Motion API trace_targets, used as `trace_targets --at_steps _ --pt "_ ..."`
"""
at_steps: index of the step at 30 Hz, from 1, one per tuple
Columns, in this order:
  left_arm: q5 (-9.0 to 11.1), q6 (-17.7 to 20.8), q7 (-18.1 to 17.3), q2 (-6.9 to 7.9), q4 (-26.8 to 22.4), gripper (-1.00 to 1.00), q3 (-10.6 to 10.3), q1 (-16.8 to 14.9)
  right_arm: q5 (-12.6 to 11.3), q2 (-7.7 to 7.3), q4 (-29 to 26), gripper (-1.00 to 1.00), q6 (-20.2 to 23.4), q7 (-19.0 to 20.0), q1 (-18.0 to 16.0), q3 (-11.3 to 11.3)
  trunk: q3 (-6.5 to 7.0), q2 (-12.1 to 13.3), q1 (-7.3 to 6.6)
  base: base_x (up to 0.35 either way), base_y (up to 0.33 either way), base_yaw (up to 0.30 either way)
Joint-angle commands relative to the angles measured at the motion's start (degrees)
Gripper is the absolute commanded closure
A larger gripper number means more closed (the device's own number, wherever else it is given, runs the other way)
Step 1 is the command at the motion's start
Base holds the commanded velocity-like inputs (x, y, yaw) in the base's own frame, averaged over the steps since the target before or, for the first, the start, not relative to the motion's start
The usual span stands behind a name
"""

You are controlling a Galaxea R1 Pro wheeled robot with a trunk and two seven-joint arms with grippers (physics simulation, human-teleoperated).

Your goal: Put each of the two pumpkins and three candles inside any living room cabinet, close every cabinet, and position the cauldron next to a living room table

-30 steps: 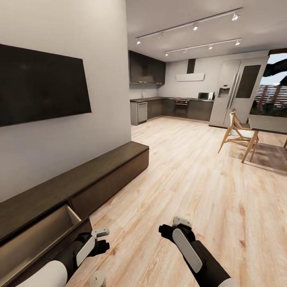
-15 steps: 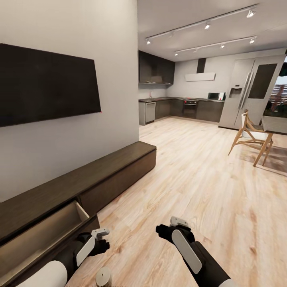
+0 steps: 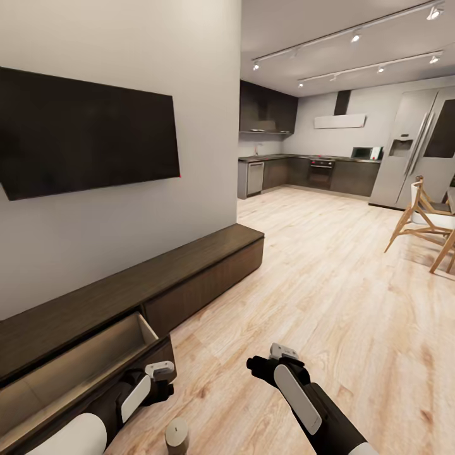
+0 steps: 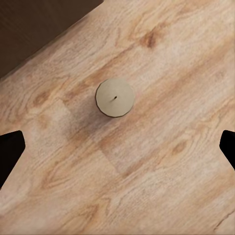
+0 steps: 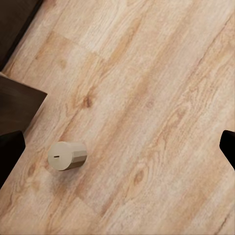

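Head cam has panned left so candle (image 4: pixel 115 97) now sits under L gripper (image 4: pixel 117 147), between wide-open fingers, R gripper (image 3: pixel 273 361) wide too; pickup for open cabinet (image 3: pixel 82 360) drawer looks next.

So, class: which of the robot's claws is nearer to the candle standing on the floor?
The left. The left claw hangs just above the candle, which sits centred in the left wrist view. The right claw is farther off, to the candle's right.

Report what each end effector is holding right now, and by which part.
Nothing is held. Both the left end effector and right end effector are open and empty; the candle stands free on the floor.
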Motion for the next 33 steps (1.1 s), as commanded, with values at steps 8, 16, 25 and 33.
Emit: trace_targets --at_steps 8,16,25,33 --pt "0.47 -0.39 0.45 0.03 -0.13 -1.0 -0.69 -0.02 -0.57 -0.11 0.0 -1.0 0.04 -0.46 -0.04 0.09 -0.06 -0.03 -0.01 0.027 0.0 0.011" --pt "0.44 -0.55 0.46 -0.01 -0.13 -1.0 -0.75 -0.02 -0.58 -0.13 0.02 -1.0 0.03 -0.45 0.01 0.09 -0.06 -0.03 -0.01 0.096 0.0 0.001" --pt "0.5 -0.84 0.47 0.03 -0.13 -1.0 -0.6 -0.04 -0.58 -0.13 0.02 -1.0 -0.01 -0.45 0.02 0.09 -0.6 -1.23 0.65 0.011 0.0 0.0" --pt "0.57 -1.23 0.47 0.04 -0.07 -1.0 -0.66 -0.02 -0.55 -0.13 0.02 -1.0 -0.04 -0.45 0.01 0.09 -2.04 -4.44 2.41 0.0 0.0 0.0"
